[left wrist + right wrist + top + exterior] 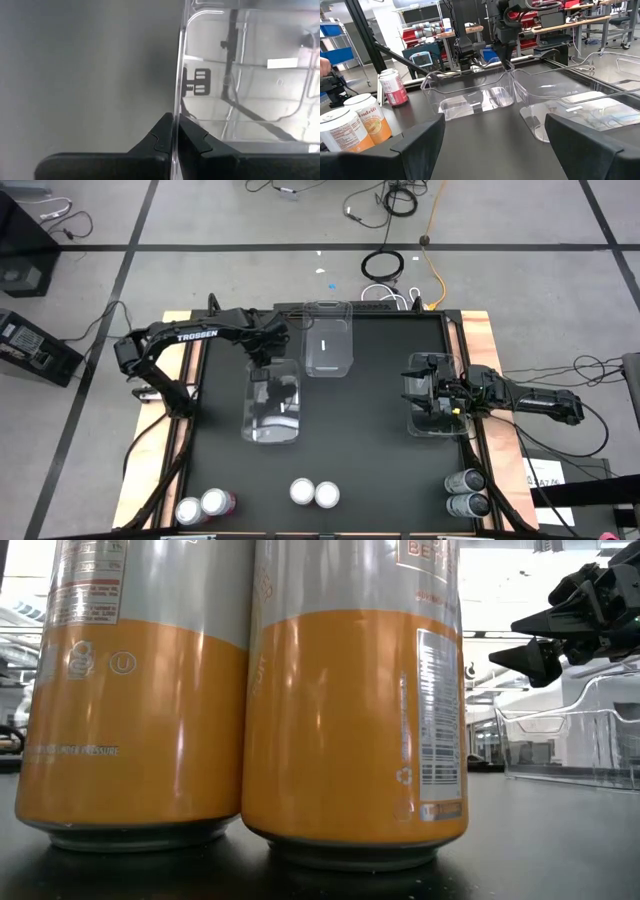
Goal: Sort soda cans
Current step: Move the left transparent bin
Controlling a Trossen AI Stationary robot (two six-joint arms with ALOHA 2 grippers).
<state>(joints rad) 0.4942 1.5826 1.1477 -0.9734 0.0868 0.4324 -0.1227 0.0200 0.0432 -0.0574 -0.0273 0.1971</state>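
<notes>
**High view: left gripper pinching a bin wall, cans along the near edge**

High view shows me six soda cans standing in pairs along the near edge of the desk [390,470]. At the near left corner I see the two pink cans [204,505]. At the middle of the near edge stand the two orange cans [314,493], touching each other; in the low view they fill most of the picture. At the near right corner I see the two grey cans [466,492].

Farther in, left of the middle, lies the left clear bin [272,402]. My left gripper [262,366] is at its far wall, and in the left wrist view the fingers [197,137] are closed tight on this thin clear wall.

Toward the right edge, my right gripper [424,385] hangs over the right clear bin [436,418]. Its fingers [417,140] stand wide apart and hold nothing.

Farthest, near the middle of the far edge, stands a third clear bin [329,340].
</notes>
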